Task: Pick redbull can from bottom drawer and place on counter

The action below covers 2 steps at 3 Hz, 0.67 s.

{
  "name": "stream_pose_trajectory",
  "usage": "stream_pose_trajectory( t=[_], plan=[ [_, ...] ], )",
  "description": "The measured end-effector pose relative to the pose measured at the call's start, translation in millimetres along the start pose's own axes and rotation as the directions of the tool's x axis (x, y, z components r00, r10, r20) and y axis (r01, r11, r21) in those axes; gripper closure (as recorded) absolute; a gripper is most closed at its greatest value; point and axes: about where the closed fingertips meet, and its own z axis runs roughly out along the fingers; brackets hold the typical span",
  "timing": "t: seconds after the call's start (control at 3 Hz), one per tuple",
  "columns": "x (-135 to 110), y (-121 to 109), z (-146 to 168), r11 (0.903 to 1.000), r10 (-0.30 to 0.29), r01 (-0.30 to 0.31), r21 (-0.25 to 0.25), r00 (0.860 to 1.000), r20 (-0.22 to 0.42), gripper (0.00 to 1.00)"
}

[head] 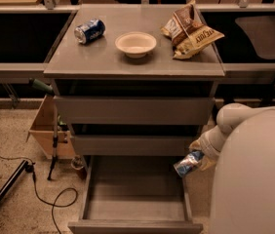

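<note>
Silver and blue, the redbull can (pixel 187 164) sits clamped in the gripper (pixel 199 156), which is closed around its upper end. The can tilts down and to the left out of the grip, lifted clear of the bottom drawer (pixel 135 191) and hanging just over that drawer's right wall, near its back corner. The pale arm (pixel 225 126) behind the gripper rises to the right of the drawer and joins the robot's large rounded body (pixel 257 179), which fills the space to the drawer's right.

The bottom drawer is pulled fully out, its grey floor bare. Directly above the drawer are the two shallower drawers, both pushed in, and above those the counter (pixel 132 65). On it, measured from the drawer below, a blue soda can (pixel 89 31) lies on its side over the left, a pale bowl (pixel 135 43) stands over the middle, and a chip bag (pixel 191 30) lies over the right. Left of the drawer, a cardboard box (pixel 44 130) rests on the speckled floor.
</note>
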Motion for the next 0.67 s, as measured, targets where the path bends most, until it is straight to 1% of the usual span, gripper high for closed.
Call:
stream_pose_trajectory(
  t=[0.33,0.67],
  plan=[
    [4,1,-32,0.997,-0.005,0.006,-0.077,1.0,0.008,1.0],
    [29,-17,-65,0.9888,-0.047,0.052,-0.14,0.998,0.044,1.0]
  ],
)
